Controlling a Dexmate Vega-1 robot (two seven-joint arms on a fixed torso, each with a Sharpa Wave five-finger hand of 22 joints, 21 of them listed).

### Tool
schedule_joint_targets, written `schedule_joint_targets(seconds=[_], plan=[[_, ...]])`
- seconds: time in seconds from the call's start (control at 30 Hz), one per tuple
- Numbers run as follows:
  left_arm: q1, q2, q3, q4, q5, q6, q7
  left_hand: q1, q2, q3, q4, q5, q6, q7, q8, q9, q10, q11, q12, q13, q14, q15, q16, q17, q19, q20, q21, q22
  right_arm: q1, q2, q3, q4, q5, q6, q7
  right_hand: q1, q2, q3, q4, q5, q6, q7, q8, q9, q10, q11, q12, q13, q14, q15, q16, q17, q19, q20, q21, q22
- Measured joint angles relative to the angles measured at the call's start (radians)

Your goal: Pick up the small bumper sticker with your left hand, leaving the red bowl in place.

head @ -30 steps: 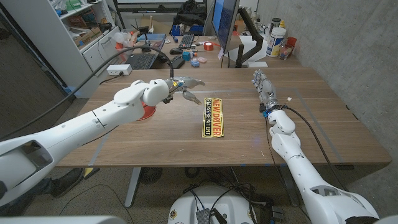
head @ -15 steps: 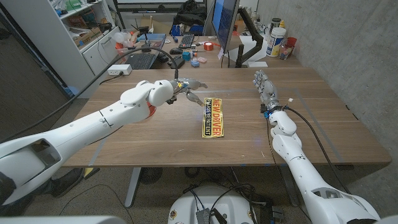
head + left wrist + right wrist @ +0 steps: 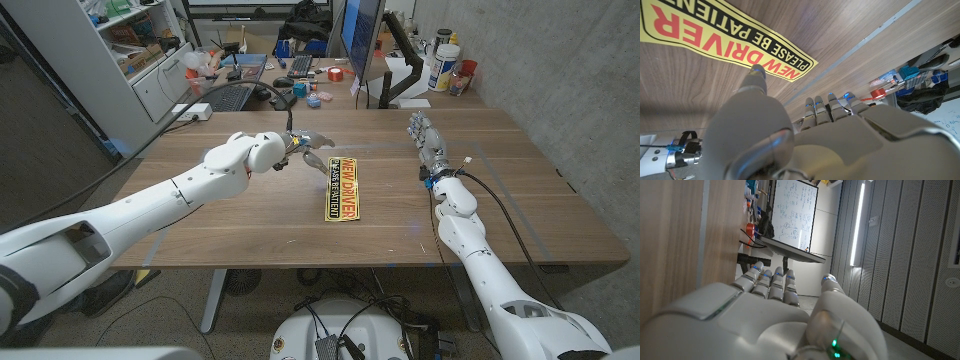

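Note:
The yellow bumper sticker (image 3: pixel 343 189) with red and black lettering lies flat mid-table; the left wrist view shows it too, the sticker (image 3: pixel 730 45). My left hand (image 3: pixel 305 150) hovers just left of the sticker's far end, fingers spread and holding nothing. In the left wrist view one fingertip (image 3: pixel 756 74) of that hand (image 3: pixel 790 125) points at the sticker's edge. The left forearm hides the red bowl. My right hand (image 3: pixel 425 138) stands at the table's far right with fingers extended and nothing in it; the right wrist view has the same hand (image 3: pixel 775 315).
A white power strip (image 3: pixel 190 112) sits at the table's (image 3: pixel 520 215) far left corner. Behind the table is a cluttered desk with a laptop (image 3: pixel 228 95), a monitor (image 3: pixel 362 35) and bottles (image 3: pixel 446 66). A concrete wall runs along the right.
My left arm has reached further right, bringing the hand closer to the sticker's far end and covering the red sliver of bowl. The right arm has not moved.

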Motion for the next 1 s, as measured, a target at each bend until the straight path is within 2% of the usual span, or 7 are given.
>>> schedule_joint_targets(seconds=[0.13, 0.23, 0.33, 1.0], plan=[[-0.005, -0.01, 0.009, 0.012, 0.007, 0.0, 0.006, -0.007, 0.006, -0.01, 0.006, 0.0, 0.015, -0.015, 0.0, 0.0, 0.03, -0.014, 0.005, -0.003, 0.0, 0.0, 0.0, 0.0, -0.019, 0.018, 0.0, 0.0, 0.002, 0.0, 0.0, 0.004, 0.0, 0.0, 0.0, 0.0, 0.0, -0.003, -0.003, 0.0, 0.0, 0.0, 0.0, 0.0, 0.0, 0.0, 0.0, 0.0, 0.0, 0.0, 0.0, 0.0, 0.0, 0.0, 0.0, 0.0], [-0.008, -0.017, 0.014, 0.021, 0.011, 0.0, 0.011, -0.021, 0.005, -0.02, 0.016, 0.0, 0.029, -0.029, 0.0, 0.0, 0.058, -0.034, 0.008, -0.006, 0.0, 0.0, 0.0, 0.0, -0.058, 0.024, -0.013, 0.0, 0.003, 0.0, 0.0, 0.006, 0.001, 0.0, 0.0, 0.0, 0.0, -0.004, -0.004, 0.0, 0.0, 0.0, 0.0, 0.0, 0.0, 0.0, 0.0, 0.0, 0.0, 0.0, 0.0, 0.0, 0.0, 0.0, 0.0, 0.0], [-0.011, -0.022, 0.019, 0.027, 0.013, 0.0, 0.016, -0.03, 0.004, -0.024, 0.02, 0.0, 0.036, -0.036, 0.0, 0.0, 0.069, -0.041, 0.008, -0.007, 0.0, 0.0, 0.0, 0.0, -0.083, 0.028, -0.02, 0.0, 0.003, -0.001, 0.001, 0.008, 0.001, 0.0, 0.0, 0.0, 0.0, -0.004, -0.004, 0.0, 0.0, 0.0, 0.0, 0.0, 0.0, 0.0, 0.0, 0.0, 0.0, 0.0, 0.0, 0.0, 0.0, 0.0, -0.004, 0.0], [-0.043, -0.059, 0.074, 0.076, 0.075, -0.017, 0.007, -0.042, 0.008, -0.028, 0.024, 0.009, 0.041, -0.041, 0.0, 0.0, 0.096, -0.05, 0.008, -0.012, -0.004, 0.004, -0.004, 0.0, -0.088, 0.033, -0.023, 0.0, 0.009, 0.005, 0.009, 0.03, 0.002, 0.004, 0.003, 0.0, 0.0, -0.004, -0.004, 0.0, 0.004, -0.004, 0.0, 0.0, 0.0, 0.0, 0.0, 0.0, 0.0, 0.0, 0.0, 0.0, 0.0, 0.0, -0.004, 0.0]])
